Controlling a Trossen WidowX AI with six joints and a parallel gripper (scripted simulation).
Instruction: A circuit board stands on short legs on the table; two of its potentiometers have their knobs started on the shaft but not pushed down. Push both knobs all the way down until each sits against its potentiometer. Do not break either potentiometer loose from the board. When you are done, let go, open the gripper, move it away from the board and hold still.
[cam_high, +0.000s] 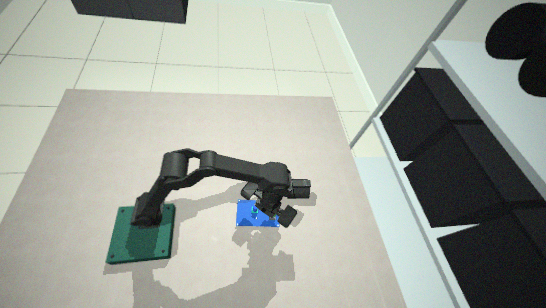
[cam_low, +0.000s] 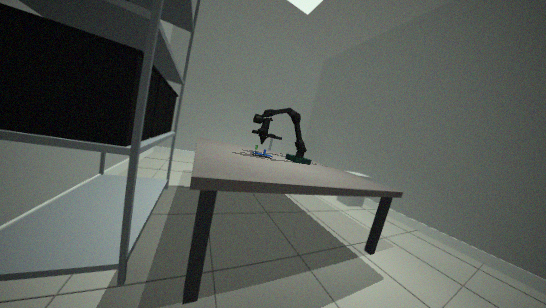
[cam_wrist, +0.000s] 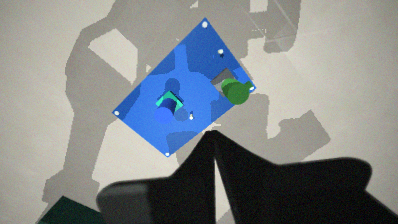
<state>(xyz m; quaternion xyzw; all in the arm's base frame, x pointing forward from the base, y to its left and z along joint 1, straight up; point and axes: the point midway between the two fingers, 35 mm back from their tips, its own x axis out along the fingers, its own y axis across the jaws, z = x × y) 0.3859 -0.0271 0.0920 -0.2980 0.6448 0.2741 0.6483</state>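
The blue circuit board stands on the table. A blue knob is over the teal potentiometer. A green knob is over the grey potentiometer near one short edge; it stands higher above the board than the blue knob. Whether either knob touches its potentiometer cannot be told. My gripper is shut with nothing between the fingertips. It hangs above the board, clear of both knobs. In the top view, its tips are hidden by the arm.
The arm's green base plate is on the table, to the left of the board in the top view. A shelf unit with dark boxes stands beyond the table's right edge there. Small white pins stand on the board.
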